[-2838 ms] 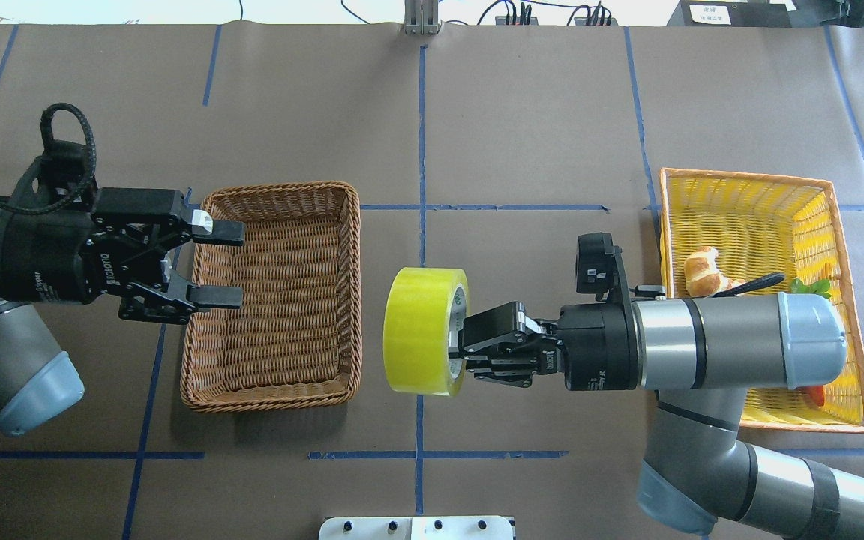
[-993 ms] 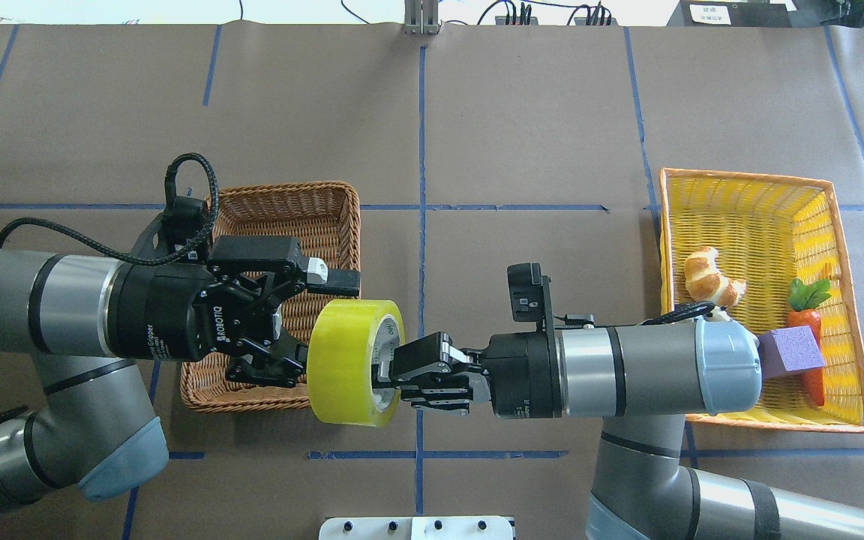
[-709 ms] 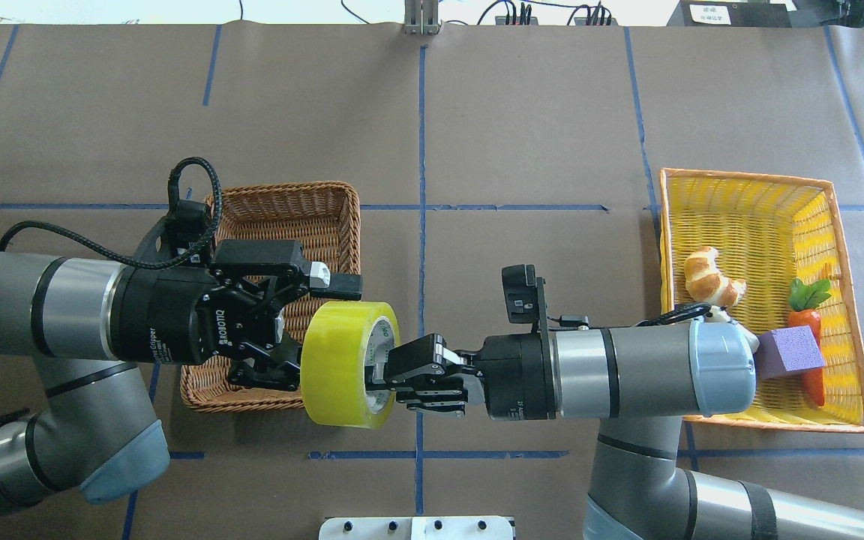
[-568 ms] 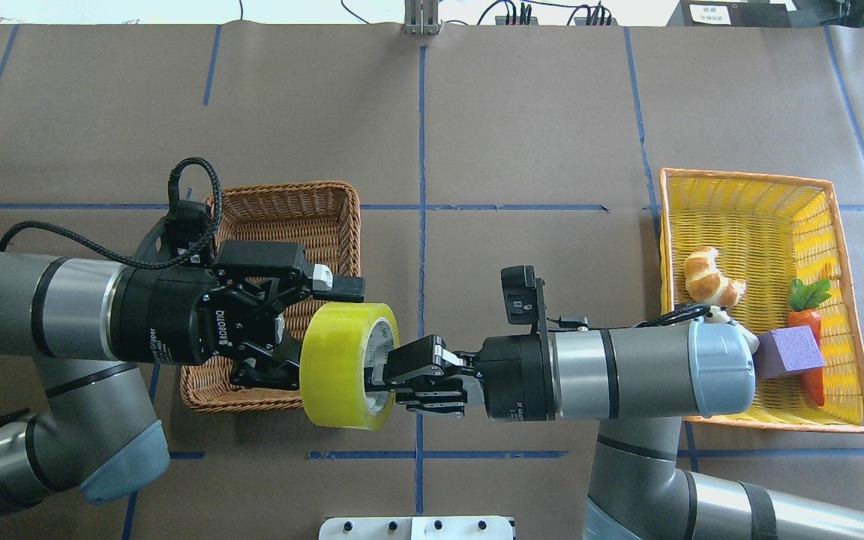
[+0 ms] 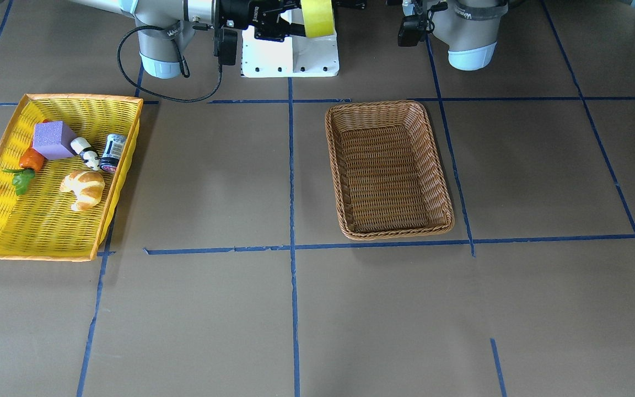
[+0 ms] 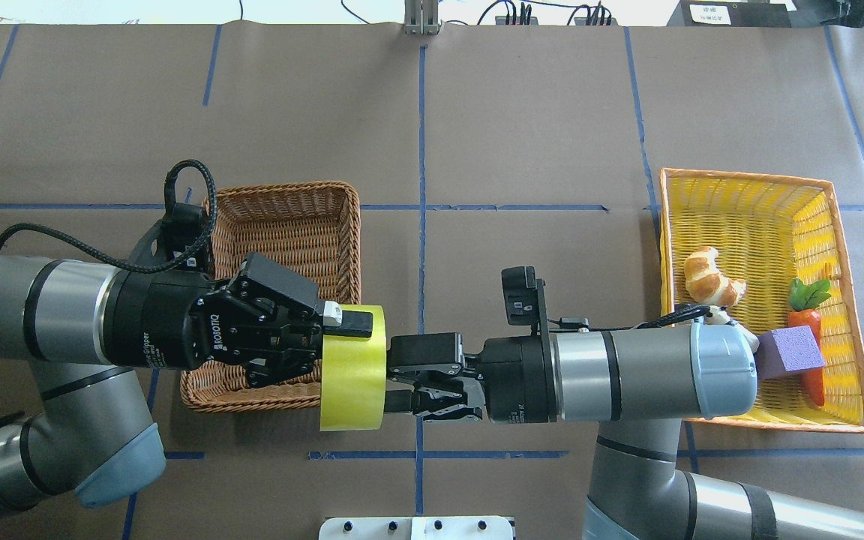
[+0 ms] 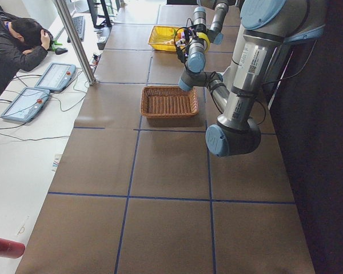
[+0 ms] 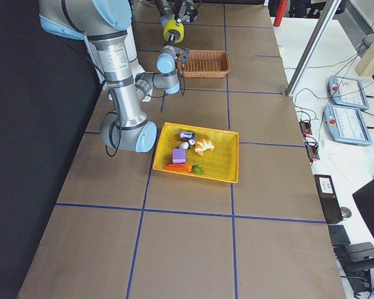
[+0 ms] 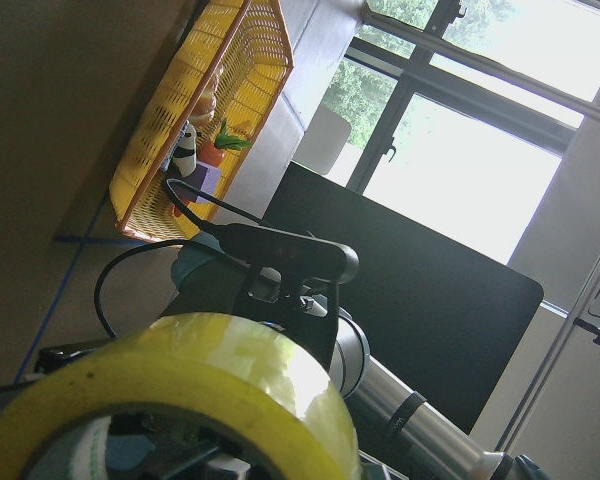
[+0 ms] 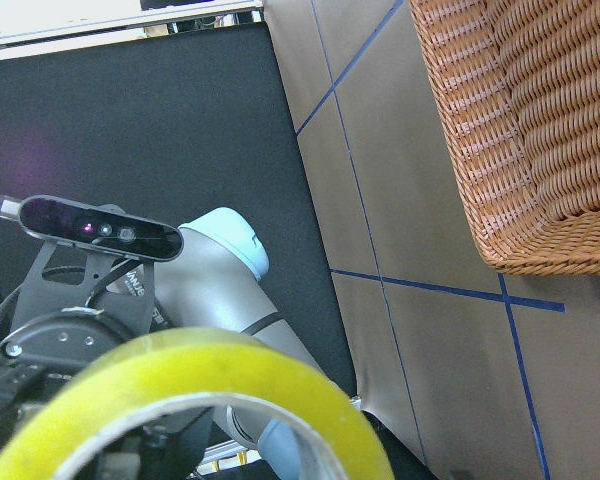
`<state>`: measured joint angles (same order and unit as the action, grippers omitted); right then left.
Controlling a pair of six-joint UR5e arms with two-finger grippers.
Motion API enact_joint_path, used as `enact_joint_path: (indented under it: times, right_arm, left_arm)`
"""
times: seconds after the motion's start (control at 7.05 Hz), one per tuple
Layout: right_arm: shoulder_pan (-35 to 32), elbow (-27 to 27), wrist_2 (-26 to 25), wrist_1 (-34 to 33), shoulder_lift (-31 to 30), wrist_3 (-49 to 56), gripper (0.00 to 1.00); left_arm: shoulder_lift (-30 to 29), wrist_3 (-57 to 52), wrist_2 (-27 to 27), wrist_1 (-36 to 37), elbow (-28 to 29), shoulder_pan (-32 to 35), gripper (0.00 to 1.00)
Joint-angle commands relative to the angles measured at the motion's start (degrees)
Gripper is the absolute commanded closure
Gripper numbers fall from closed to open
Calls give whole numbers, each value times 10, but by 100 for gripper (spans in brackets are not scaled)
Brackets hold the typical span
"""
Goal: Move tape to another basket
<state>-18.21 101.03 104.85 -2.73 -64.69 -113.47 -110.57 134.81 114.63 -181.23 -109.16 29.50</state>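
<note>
The yellow-green tape [image 6: 353, 367] hangs in the air, edge-on, just right of the brown wicker basket's [image 6: 282, 187] near right corner. My left gripper [image 6: 342, 341] is shut on the tape's left side, with one finger [image 6: 349, 322] lying over its outer face. My right gripper [image 6: 396, 375] is at the tape's right side with its fingers spread apart, open. The tape fills the bottom of the left wrist view [image 9: 180, 390] and of the right wrist view [image 10: 180, 400]. In the front-facing view the tape [image 5: 317, 16] is at the top edge, beyond the basket [image 5: 383, 105].
A yellow basket with an orange rim [image 6: 739, 176] at the right holds a croissant [image 6: 711, 274], a carrot [image 6: 807, 330] and a purple block [image 6: 788, 351]. A white base plate [image 5: 290, 55] sits under the arms. An operator [image 7: 17, 45] sits at the side desk.
My left gripper has closed on the tape. My right gripper's fingers have spread apart. The tape has turned edge-on and shifted left.
</note>
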Motion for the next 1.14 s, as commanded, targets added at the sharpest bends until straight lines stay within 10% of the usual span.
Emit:
enact_joint_path:
  times: [0.0,0.57,0.99]
  right_arm:
    - [-1,1,0,2,0,0,1]
    - [-52,7,17,-49,-13,20,1]
    - [-251,9,231,-251,-17,155,1]
  left_arm:
    - [4,22,3,-1,-4,1,100]
    - [40,18,131,30,7,139,100]
    - [33,-125,165,246,-4,142,100]
